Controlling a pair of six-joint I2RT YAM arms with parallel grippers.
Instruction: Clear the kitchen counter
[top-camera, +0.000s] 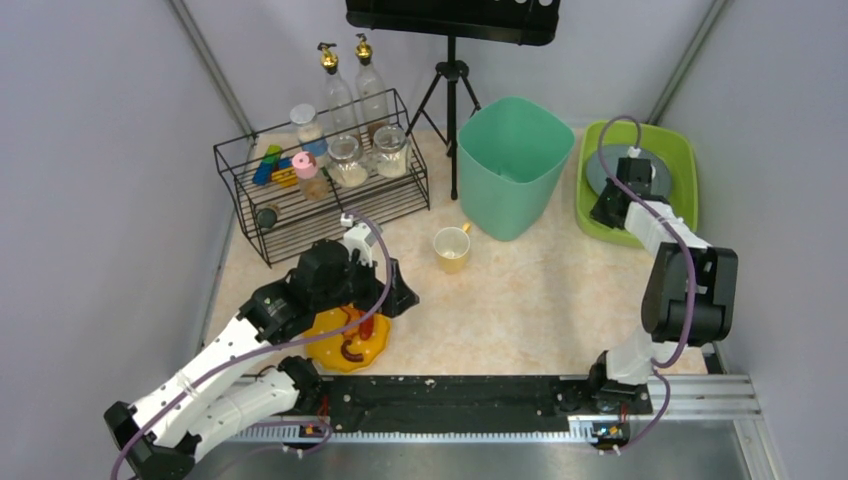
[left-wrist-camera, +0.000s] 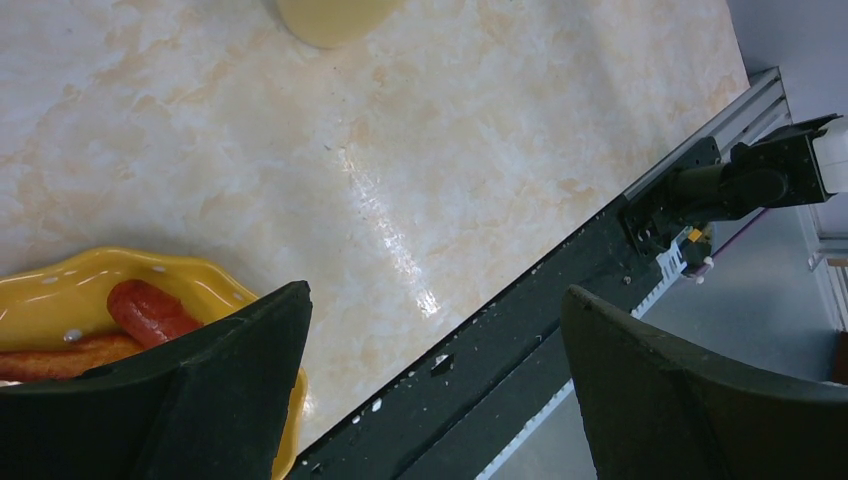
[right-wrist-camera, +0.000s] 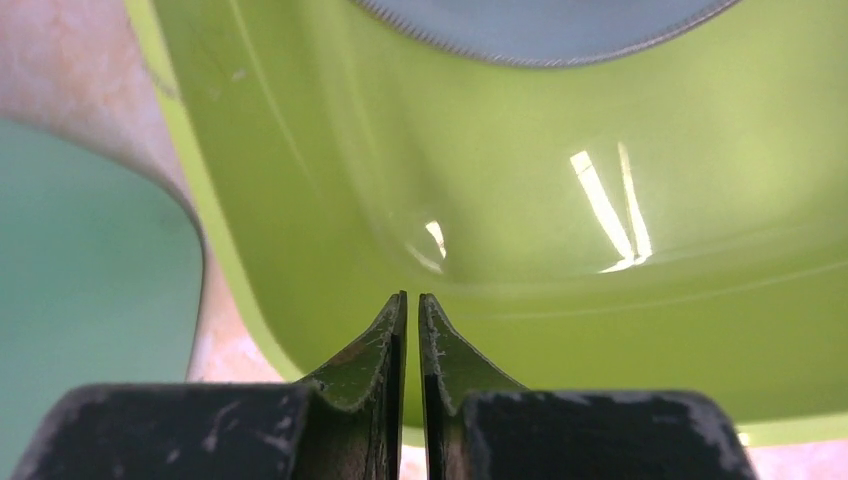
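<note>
Table (top-camera: 540, 300): a fixed, stiff, glossy marbled top that fills the floor of the cell between the grey walls. It is not a thing to be gripped; what stands on it is to be lifted off.
Yellow plate (top-camera: 322, 350): set at the near left of the table. It is judged rigid, light and slick, and is best pinched at its scalloped rim.
Sausages (left-wrist-camera: 150, 310): lying loose on the plate, and judged likely to roll if it is tilted.
Yellow mug (top-camera: 451, 250): standing mid-table. It is judged hard and breakable, to be taken by the rim or handle.
Left jaws: spread wide apart with nothing held, poised over the plate's edge.
Right jaws: pressed together with nothing between them, inside the lime tub (top-camera: 684, 160), near a grey dish (right-wrist-camera: 540, 25).
Obstacles: the teal bin (top-camera: 515, 170) stands close behind the mug. The wire rack (top-camera: 300, 205) of jars is at the far left, and a tripod (top-camera: 450, 110) stands between the two.
</note>
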